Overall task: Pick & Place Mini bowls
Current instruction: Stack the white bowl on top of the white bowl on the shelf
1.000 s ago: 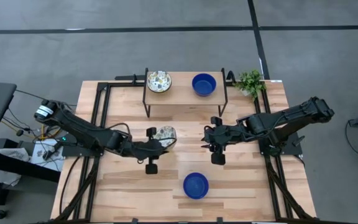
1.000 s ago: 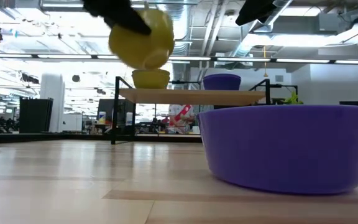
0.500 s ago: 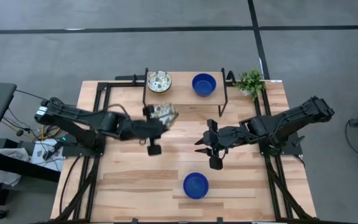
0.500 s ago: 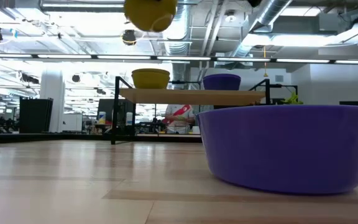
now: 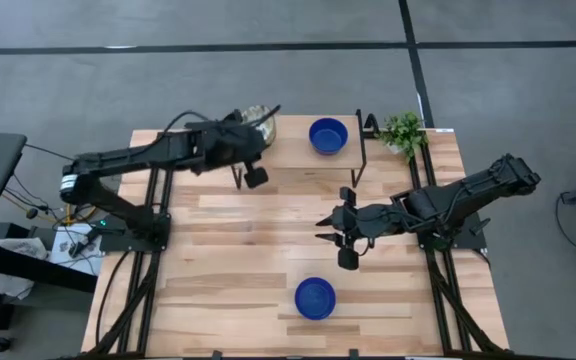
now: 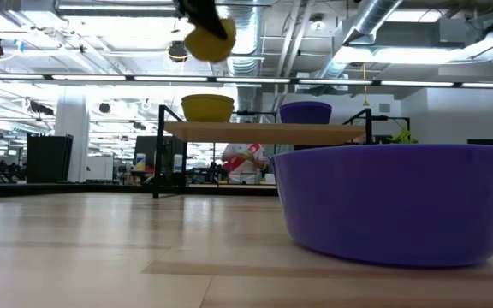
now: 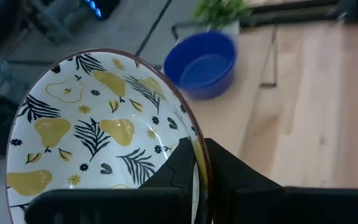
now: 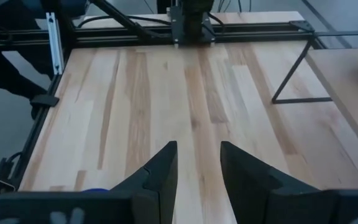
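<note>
Pear-patterned white bowl [image 7: 98,130] clamped by its rim in left gripper [image 7: 194,168], raised over shelf [image 5: 293,155] end near an empty blue bowl [image 5: 328,135]. Second blue bowl [image 5: 315,298], also empty, on table [image 5: 208,290] near front edge. Right gripper [image 5: 330,232] mid-table, fingers parted, holding nothing.

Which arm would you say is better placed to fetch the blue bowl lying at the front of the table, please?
The right. Its claw hangs open and empty over the table, near the loose blue bowl. The left claw is up at the raised shelf, shut on the patterned bowl.
</note>
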You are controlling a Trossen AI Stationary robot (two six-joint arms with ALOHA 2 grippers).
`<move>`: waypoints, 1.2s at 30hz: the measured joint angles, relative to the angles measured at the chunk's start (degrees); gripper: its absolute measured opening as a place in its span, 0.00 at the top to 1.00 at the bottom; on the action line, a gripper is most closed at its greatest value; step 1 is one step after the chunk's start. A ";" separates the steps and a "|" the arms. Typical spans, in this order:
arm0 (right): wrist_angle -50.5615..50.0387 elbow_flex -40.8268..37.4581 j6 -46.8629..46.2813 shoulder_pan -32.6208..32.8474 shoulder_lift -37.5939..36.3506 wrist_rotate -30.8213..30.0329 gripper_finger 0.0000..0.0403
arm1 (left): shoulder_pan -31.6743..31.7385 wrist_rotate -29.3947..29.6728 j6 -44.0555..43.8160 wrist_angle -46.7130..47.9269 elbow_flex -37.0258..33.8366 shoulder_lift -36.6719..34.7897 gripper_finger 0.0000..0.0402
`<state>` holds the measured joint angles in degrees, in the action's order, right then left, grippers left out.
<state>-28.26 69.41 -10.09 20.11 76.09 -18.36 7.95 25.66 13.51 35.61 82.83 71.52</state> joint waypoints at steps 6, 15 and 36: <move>-0.03 0.00 -0.04 -0.36 0.07 0.01 0.72 | 4.98 -0.70 1.96 -0.06 -0.02 4.55 0.95; -0.10 0.00 -0.02 -0.37 0.10 0.01 0.72 | 7.15 1.09 4.28 -0.16 -0.13 8.20 0.90; -1.28 0.00 -0.01 -0.76 0.12 0.03 0.72 | 7.98 2.35 2.75 -0.12 -0.07 10.10 0.90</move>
<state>-29.54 69.41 -10.10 19.35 76.20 -18.33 15.92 28.01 16.25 35.48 82.76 81.62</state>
